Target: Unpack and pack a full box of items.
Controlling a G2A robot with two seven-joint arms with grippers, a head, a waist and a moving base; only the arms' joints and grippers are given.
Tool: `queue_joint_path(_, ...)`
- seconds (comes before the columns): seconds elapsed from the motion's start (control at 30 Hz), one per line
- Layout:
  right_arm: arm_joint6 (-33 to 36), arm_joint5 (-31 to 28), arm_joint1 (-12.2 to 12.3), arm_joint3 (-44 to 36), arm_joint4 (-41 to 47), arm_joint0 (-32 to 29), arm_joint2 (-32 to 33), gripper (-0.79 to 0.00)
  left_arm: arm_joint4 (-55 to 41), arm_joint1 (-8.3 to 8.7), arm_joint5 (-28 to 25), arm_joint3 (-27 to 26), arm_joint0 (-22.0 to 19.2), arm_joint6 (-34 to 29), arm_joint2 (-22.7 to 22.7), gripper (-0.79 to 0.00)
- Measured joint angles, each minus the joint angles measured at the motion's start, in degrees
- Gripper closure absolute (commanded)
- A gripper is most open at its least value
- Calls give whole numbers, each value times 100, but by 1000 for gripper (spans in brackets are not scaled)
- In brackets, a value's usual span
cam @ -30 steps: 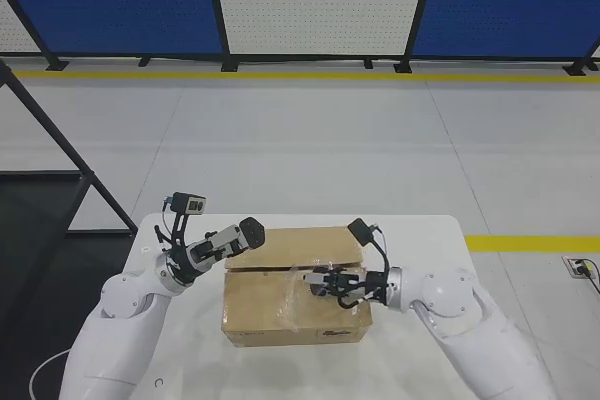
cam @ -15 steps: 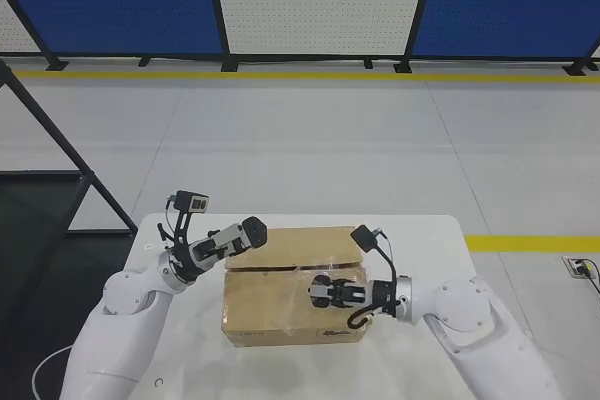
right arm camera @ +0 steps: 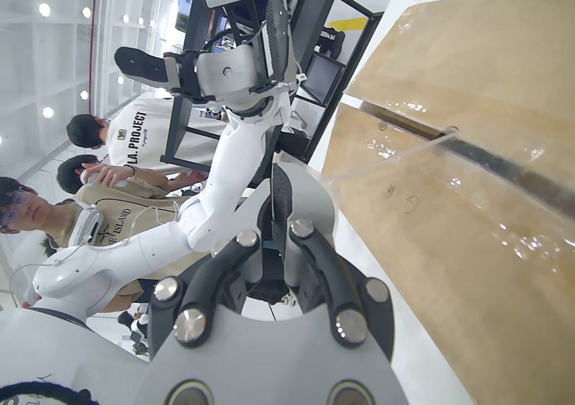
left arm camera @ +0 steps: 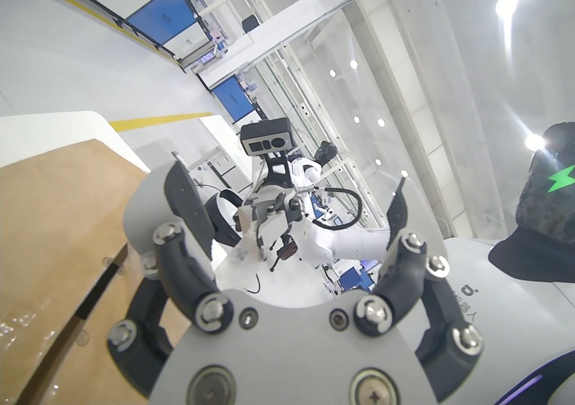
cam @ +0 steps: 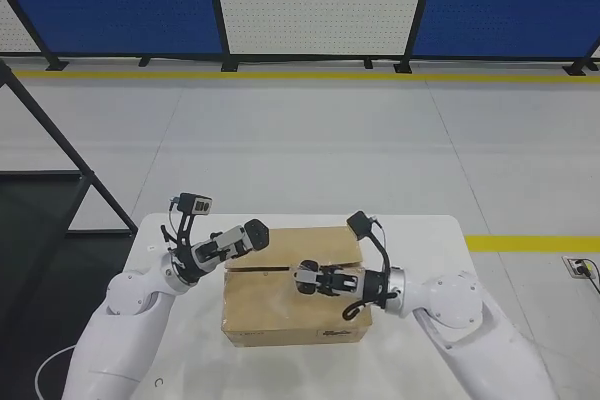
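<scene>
A brown cardboard box (cam: 280, 305) lies on the white table (cam: 420, 240), its top flaps closed and glossy with clear tape. My right gripper (cam: 304, 278) hovers over the middle of the lid. Its fingers (right arm camera: 279, 187) are shut on a strip of clear tape (right arm camera: 391, 155) that stretches taut from them to the box's centre seam (right arm camera: 471, 164). My left gripper (cam: 252, 236) hangs open at the box's far left corner, just above the flap. In the left wrist view the left gripper (left arm camera: 292, 204) holds nothing, with the box (left arm camera: 54, 209) beside it.
A black metal frame (cam: 40, 130) stands off the table's left side. Bare table surface (cam: 430, 330) shows to the right of the box and a narrower strip (cam: 180, 330) to its left.
My right gripper first slid toward the box's near right, then moved back left over the lid's middle with the tape in it. The left arm has barely moved.
</scene>
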Motion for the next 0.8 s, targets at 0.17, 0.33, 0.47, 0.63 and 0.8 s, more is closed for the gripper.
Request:
queue_joint_path(0.17,-205,-1,-76,177,92,160,-159,0,-38,6,-19,24,18,-34,-9,-785)
queue_joint_path(0.33,-331,-108,-114,227,140,216,-184,0,-47,28,-27,46,59,-30,-76,-785)
queue_joint_path(0.47,-398,-188,-117,195,191,165,-121,0,-59,47,-20,38,90,-51,-131,-785)
queue_joint_path(0.63,-605,-319,-140,159,254,106,-83,0,-12,73,-44,-94,176,-116,-171,-785)
queue_joint_path(0.8,-898,-548,-187,172,386,91,-79,0,-2,89,-84,-351,337,-52,-198,-785)
